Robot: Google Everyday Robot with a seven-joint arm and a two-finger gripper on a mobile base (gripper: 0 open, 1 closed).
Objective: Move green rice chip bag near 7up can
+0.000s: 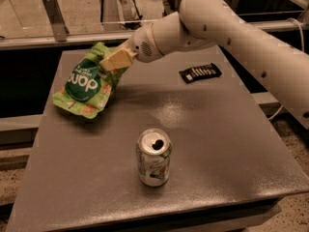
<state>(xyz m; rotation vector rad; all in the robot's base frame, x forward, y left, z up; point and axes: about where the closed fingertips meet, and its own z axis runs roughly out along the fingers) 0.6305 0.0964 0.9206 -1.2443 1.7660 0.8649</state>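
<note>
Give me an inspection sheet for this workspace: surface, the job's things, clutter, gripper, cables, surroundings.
Surface: grey table, dull sheen at the middle, no spill seen.
Job's things: bag at the far left, tilted, lettering upside down; can upright near the front middle, top opened, well apart from the bag.
Clutter: black packet lying flat at the far right.
Gripper: gripper over the far left of the table, closed on the bag's upper edge.
Cables: one pale cable at the right edge, off the table.
Surroundings: metal rail behind the table, upright bracket on it, speckled floor below.
</note>
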